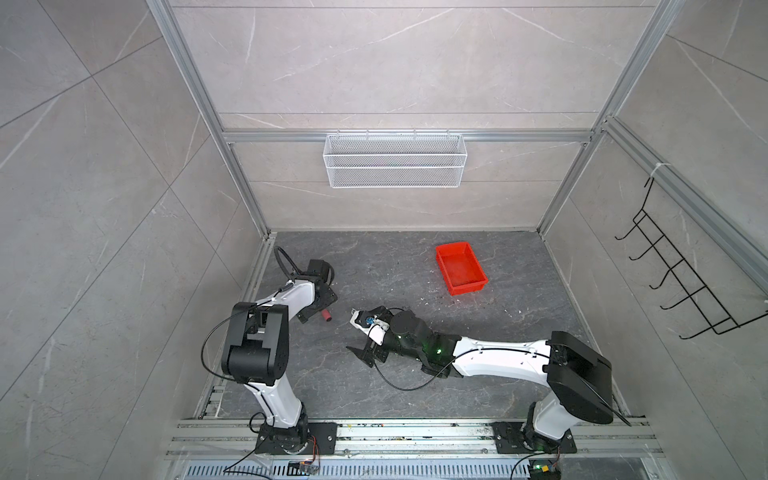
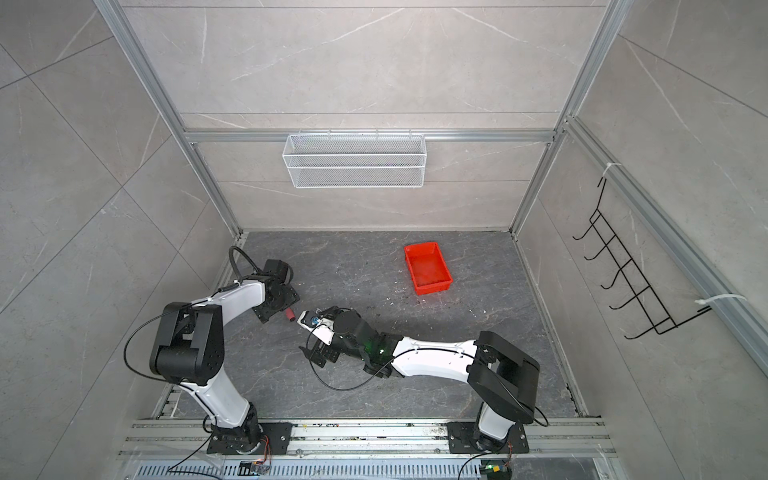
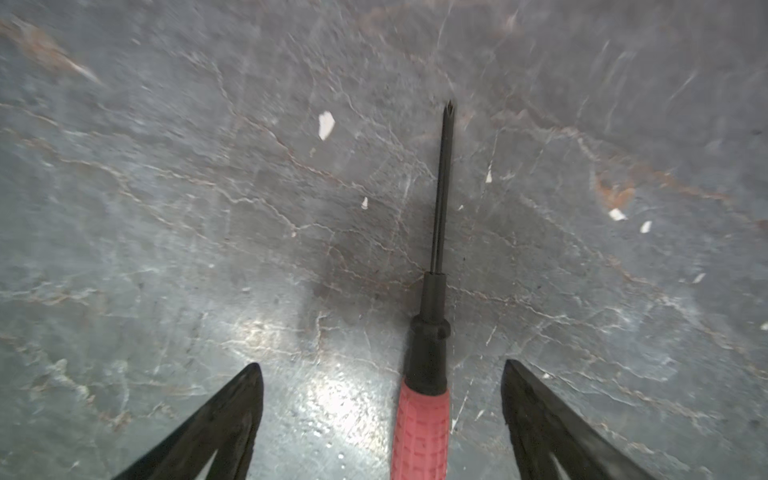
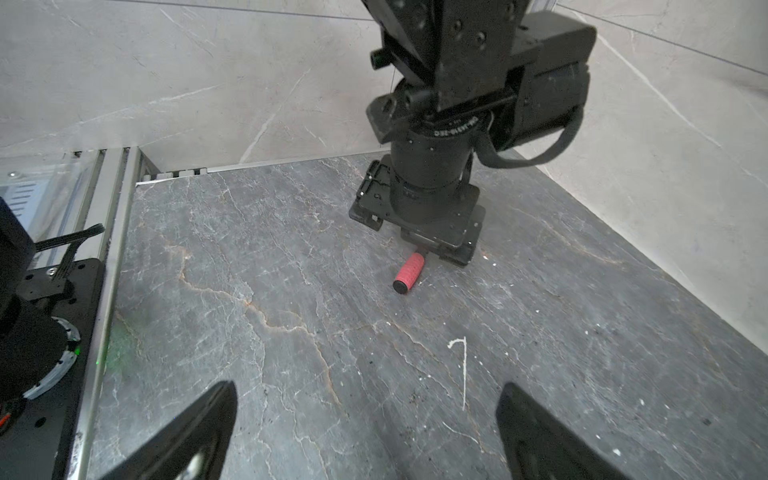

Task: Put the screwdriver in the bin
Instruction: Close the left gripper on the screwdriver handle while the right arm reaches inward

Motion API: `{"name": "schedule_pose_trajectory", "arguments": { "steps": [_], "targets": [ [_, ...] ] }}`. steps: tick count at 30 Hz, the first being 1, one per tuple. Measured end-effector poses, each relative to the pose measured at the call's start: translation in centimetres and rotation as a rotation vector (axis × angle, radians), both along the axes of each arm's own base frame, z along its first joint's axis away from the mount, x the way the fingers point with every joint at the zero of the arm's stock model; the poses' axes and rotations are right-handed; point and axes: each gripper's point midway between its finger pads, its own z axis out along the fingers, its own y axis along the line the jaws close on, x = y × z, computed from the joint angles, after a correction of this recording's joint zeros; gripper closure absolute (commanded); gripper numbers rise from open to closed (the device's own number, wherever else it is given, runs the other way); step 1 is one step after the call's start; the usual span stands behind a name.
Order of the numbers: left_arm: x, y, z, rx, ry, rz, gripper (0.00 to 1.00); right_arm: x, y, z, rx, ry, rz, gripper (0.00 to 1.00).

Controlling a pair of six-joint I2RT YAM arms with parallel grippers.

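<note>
A: In a top view, where's the screwdriver (image 1: pixel 327 316)?
B: Flat on the table (image 1: pixel 519 299), toward its left edge; the bin (image 1: pixel 460 269) sits empty toward the far right corner.
A: Left wrist?
B: The left gripper (image 3: pixel 382 363) stands apart, straddling the screwdriver untouched (lined up to pinch, I'd judge).
A: Right wrist?
B: The right gripper (image 4: pixel 368 384) is spread, empty.
</note>
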Motion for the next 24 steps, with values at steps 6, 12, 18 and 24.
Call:
{"name": "schedule_pose_trajectory", "arguments": {
  "steps": [6, 12, 18, 24],
  "targets": [
    [0.4, -0.4, -1.6, -0.012, 0.048, -0.002, 0.26, 0.0, 0.0, 0.1, 0.002, 0.001, -0.004, 0.01],
    [0.8, -0.7, -1.6, -0.029, 0.043, 0.001, 0.46, 0.1, -0.1, -0.1, -0.006, 0.003, -0.007, 0.01],
    [1.1, -0.8, -1.6, -0.040, 0.029, 0.012, 0.76, -0.1, -0.5, -1.2, -0.048, 0.022, -0.008, 0.01],
    [1.3, -0.8, -1.4, -0.046, 0.000, 0.020, 0.98, -0.2, -0.9, -1.6, -0.075, 0.031, -0.016, 0.01]
  ]
}}
